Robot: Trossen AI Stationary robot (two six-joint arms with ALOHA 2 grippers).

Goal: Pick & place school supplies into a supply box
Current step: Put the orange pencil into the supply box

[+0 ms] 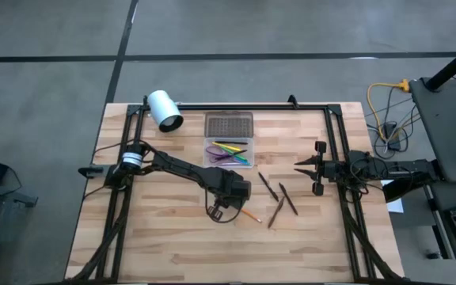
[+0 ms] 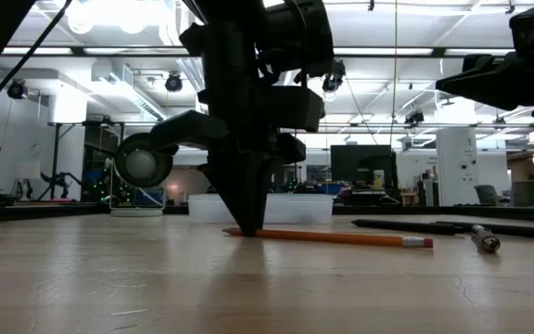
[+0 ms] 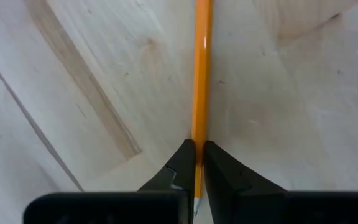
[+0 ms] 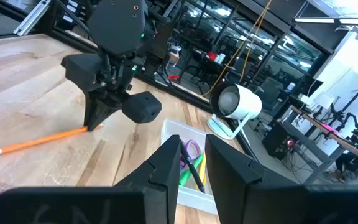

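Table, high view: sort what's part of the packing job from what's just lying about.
Job:
- orange pencil, pinched by the left end effector
- three dark pens loose on the wood
- supply box holding pens and scissors
- lid

Lying about:
- white cylinder

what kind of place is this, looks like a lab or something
Most likely a robotics lab or workshop. Behind the wooden table the low view shows a large hall with ceiling strip lights, monitors and equipment racks. The high view shows a bare concrete floor and loose cables.
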